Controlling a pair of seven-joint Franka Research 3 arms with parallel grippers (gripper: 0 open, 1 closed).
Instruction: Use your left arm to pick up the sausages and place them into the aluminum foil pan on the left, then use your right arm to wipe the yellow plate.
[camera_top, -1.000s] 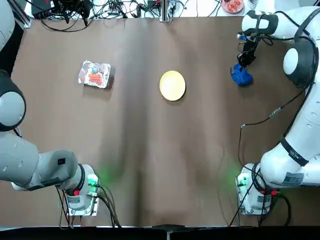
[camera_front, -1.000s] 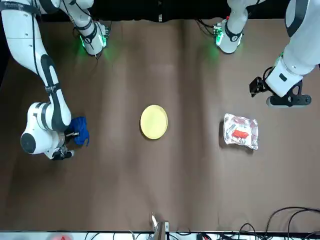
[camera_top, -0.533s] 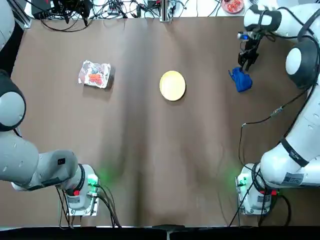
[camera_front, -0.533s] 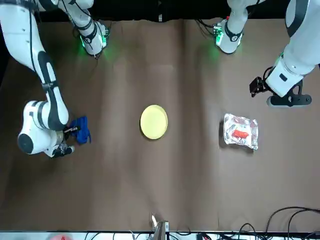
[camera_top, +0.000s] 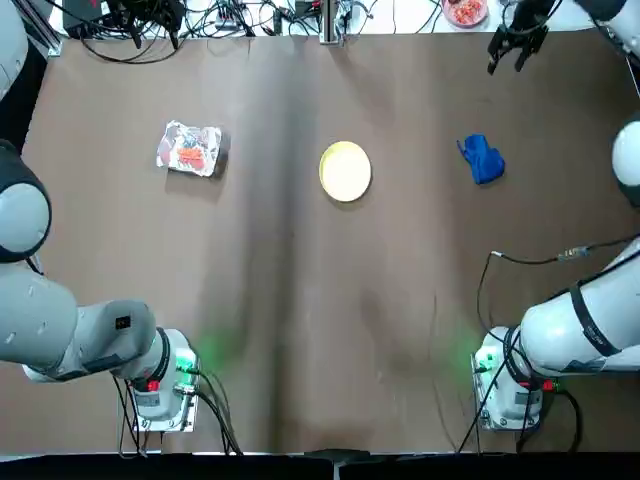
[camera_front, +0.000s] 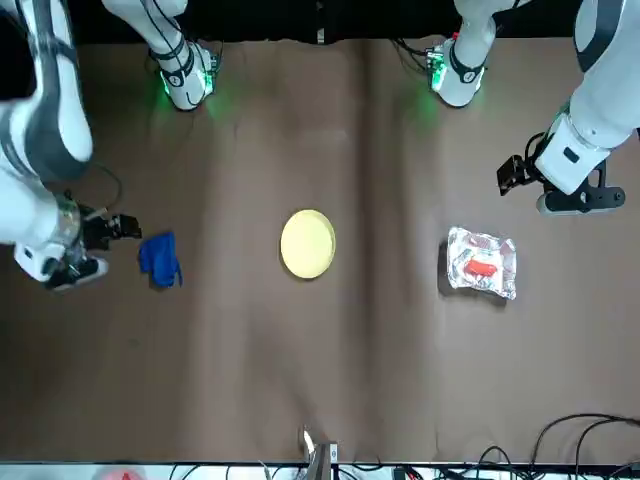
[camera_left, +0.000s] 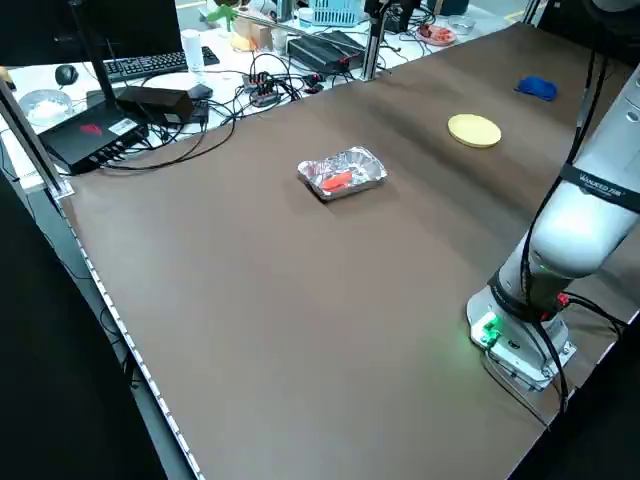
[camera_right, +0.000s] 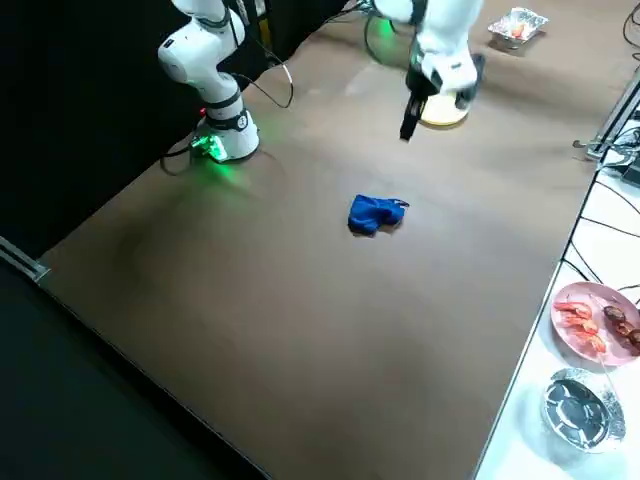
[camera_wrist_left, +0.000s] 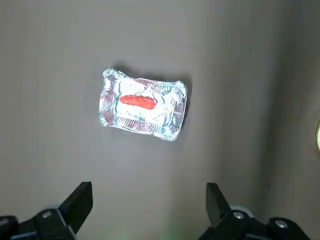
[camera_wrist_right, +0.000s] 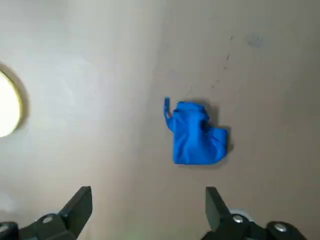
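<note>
The crinkled foil pan (camera_wrist_left: 176, 116), sausage (camera_wrist_left: 137, 101) inside, is set on the robot's left, likely flimsy, best gripped by its rim. The blue cloth (camera_wrist_right: 192, 137), presumably soft, is best pinched at a fold. Both left gripper (camera_wrist_left: 150, 207) and right gripper (camera_wrist_right: 149, 207) are held with fingers apart.

A crumpled blue cloth (camera_top: 481, 159) lies on the brown surface (camera_top: 300, 300), toward the upper right of the top view.

Top view: left hand out of frame; right arm (camera_top: 575, 320) cut by right edge. Left wrist view: yellow plate (camera_wrist_left: 318, 136) mostly cut off. Right wrist view: same plate clipped at edge. Front view: sausage (camera_front: 480, 268) too small to count pieces.
</note>
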